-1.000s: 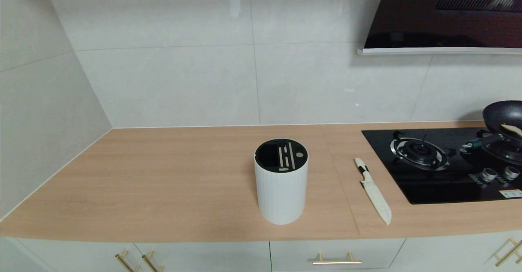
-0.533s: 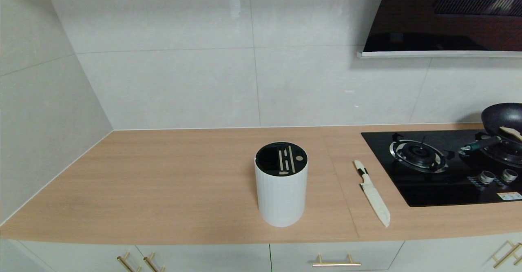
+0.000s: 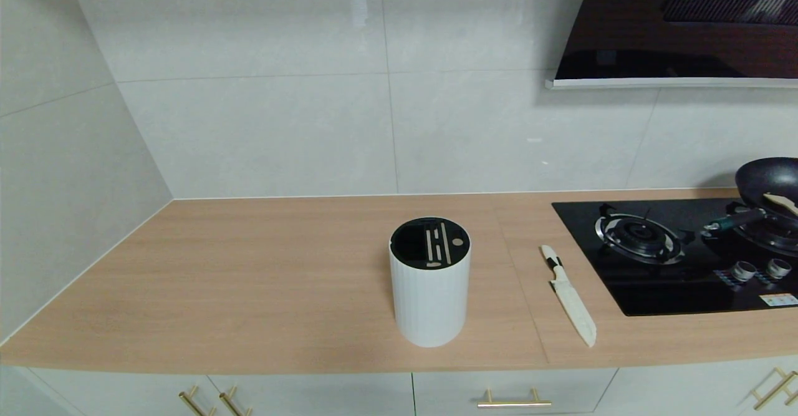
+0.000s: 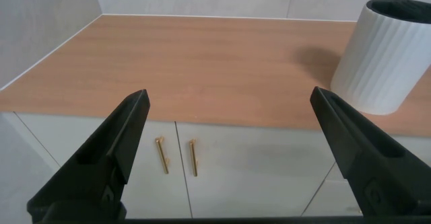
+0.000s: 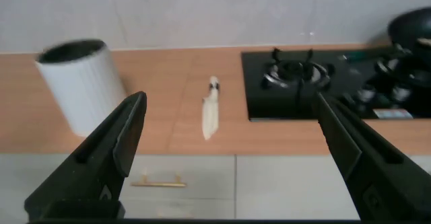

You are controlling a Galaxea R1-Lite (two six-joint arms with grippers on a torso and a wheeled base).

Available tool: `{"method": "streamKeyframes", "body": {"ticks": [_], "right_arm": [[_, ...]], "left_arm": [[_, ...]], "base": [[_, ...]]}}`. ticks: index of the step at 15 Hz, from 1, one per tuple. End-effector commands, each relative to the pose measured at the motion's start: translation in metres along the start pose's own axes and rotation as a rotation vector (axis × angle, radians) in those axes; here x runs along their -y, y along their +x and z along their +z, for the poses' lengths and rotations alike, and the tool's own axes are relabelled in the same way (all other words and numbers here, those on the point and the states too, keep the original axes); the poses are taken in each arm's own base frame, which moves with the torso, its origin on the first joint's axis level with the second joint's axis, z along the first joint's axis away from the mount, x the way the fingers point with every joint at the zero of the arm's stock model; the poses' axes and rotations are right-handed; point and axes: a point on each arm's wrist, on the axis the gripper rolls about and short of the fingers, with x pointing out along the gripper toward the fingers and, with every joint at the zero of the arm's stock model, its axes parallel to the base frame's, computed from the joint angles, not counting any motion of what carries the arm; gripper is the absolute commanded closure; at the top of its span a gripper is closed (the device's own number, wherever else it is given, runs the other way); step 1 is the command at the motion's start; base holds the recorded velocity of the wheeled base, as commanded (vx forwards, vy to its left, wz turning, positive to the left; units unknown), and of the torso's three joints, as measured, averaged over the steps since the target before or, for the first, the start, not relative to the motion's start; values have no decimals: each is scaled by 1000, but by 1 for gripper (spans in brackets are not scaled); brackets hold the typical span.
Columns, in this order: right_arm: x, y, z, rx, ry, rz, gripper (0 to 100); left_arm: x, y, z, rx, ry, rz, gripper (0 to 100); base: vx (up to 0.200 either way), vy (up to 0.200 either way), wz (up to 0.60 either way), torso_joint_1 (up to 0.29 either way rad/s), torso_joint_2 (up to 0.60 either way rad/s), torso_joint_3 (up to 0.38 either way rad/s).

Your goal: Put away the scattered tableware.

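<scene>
At three o'clock the wok (image 3: pixel 768 182) sat cropped, stove label (image 3: pixel 780 300) illegible; left gripper (image 4: pixel 229 97) and right gripper (image 5: pixel 230 101) gaped wide.

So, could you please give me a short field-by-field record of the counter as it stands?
holder: white, ribbed, upright on countertop
knife: flat on countertop, between holder and hob, touching neither
pan: on hob's right burner
left gripper: open, before the countertop's front edge, near holder
right gripper: open, facing knife
</scene>
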Motion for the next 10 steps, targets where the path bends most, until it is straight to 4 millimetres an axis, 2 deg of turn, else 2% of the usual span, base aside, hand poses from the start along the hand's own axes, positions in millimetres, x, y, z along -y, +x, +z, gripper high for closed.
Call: {"method": "streamKeyframes", "body": {"ticks": [1, 3, 6, 8, 10], "right_arm": [[-2, 77, 51, -278, 5, 70, 0], [-7, 133, 57, -384, 5, 119, 0], [-14, 214, 39, -437, -10, 108, 0], [-16, 251, 22, -509, -11, 105, 0], [-26, 277, -2, -601, -20, 138, 0]], "left_arm": [[0, 0, 0, 0, 1, 1, 0], [0, 0, 0, 1, -1, 1, 0], [0, 0, 0, 0, -1, 1, 0], [0, 0, 0, 0, -1, 1, 0], [0, 0, 0, 1, -1, 1, 0]], "base": [[0, 0, 0, 0, 0, 0], [0, 0, 0, 0, 0, 0], [0, 0, 0, 0, 0, 0], [0, 0, 0, 0, 0, 0], [0, 0, 0, 0, 0, 0]]}}
